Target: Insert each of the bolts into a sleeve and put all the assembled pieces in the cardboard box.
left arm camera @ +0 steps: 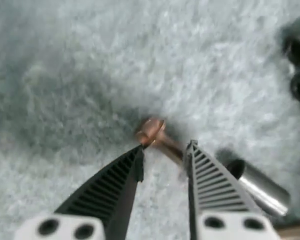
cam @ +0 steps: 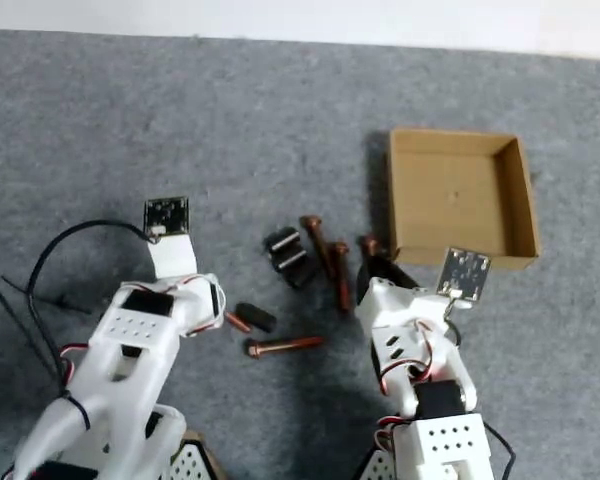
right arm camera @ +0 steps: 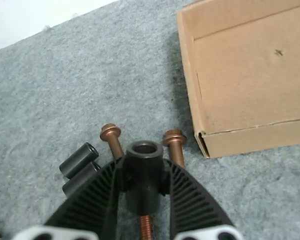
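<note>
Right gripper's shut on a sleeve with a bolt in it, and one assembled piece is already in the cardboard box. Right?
No. The cardboard box holds no piece yet; the high view shows only bare cardboard inside. The right gripper is shut on a sleeve with no bolt in it.

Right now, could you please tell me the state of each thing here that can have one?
Cardboard box: open, empty.
Left hand: open around a bolt.
Right hand: shut on a sleeve.
Spare sleeves: lying down, unfilled.
Spare bolt: lying loose.
</note>
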Controlling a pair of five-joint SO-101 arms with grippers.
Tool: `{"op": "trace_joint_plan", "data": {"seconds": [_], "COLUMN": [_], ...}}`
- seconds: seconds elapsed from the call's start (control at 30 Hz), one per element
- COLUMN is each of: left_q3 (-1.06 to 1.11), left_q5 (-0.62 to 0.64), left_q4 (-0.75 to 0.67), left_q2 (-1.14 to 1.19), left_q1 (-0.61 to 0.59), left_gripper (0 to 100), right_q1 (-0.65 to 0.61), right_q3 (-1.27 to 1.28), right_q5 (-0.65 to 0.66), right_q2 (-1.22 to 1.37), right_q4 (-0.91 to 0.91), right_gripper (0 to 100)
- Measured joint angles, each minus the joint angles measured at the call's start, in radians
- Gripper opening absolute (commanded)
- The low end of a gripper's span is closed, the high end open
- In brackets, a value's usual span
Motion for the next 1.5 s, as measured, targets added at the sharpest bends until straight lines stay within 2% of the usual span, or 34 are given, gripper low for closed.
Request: {"op": "trace_joint_plan", "data": {"seconds": [0.17, 0.6, 0.83, 1.03, 1.37, 1.5], "left_q3": [-0.020, -0.071, -0.107, -0.110, -0.110, -0.117], "left_q5": [0.002, 0.002, 0.002, 0.002, 0.002, 0.002], "left_q4": [-0.112, -0.084, 0.035, 0.054, 0.054, 0.052], "left_q2": [0.157, 0.215, 0.215, 0.215, 0.215, 0.218], "left_q1": [0.028, 0.038, 0.117, 0.137, 0.140, 0.095], "left_gripper": [14, 14, 14, 14, 14, 14], "right_q1": [0.000, 0.000, 0.000, 0.000, 0.000, 0.000], "right_q3": [0.000, 0.000, 0.000, 0.000, 0.000, 0.000], "right_q5": [0.000, 0.000, 0.000, 0.000, 0.000, 0.000], "right_q2": [0.000, 0.000, 0.000, 0.000, 0.000, 0.000], "right_q4": [0.000, 0.000, 0.000, 0.000, 0.000, 0.000], "right_gripper": [1.0, 1.0, 1.0, 1.0, 1.0, 1.0]}}
